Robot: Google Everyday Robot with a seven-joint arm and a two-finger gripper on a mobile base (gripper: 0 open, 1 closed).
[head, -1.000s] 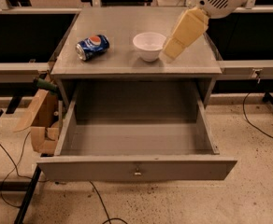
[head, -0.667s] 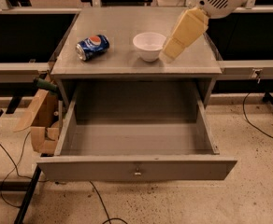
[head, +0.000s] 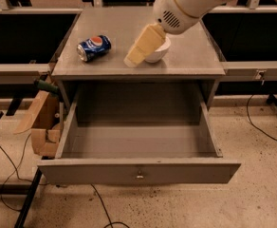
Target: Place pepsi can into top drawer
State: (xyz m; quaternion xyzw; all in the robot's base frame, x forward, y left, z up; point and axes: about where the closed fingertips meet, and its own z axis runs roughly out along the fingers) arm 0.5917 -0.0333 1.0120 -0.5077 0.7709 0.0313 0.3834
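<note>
Pepsi can (head: 94,48) lying far left on cabinet (head: 195,56). Gripper (head: 131,60) beside white bowl (head: 160,54), fingers apart, empty. Top drawer (head: 138,171) open

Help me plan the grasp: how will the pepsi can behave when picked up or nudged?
The pepsi can lies on its side on the cabinet top, so a nudge would probably roll it. Its thin metal wall likely dents under a hard squeeze. The gripper, by the white bowl, hangs apart from the can.

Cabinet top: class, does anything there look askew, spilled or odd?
The pepsi can lies on its side on the cabinet top, left of the white bowl; nothing looks spilled. The gripper hovers by the bowl's left edge. The top drawer stands open.
</note>
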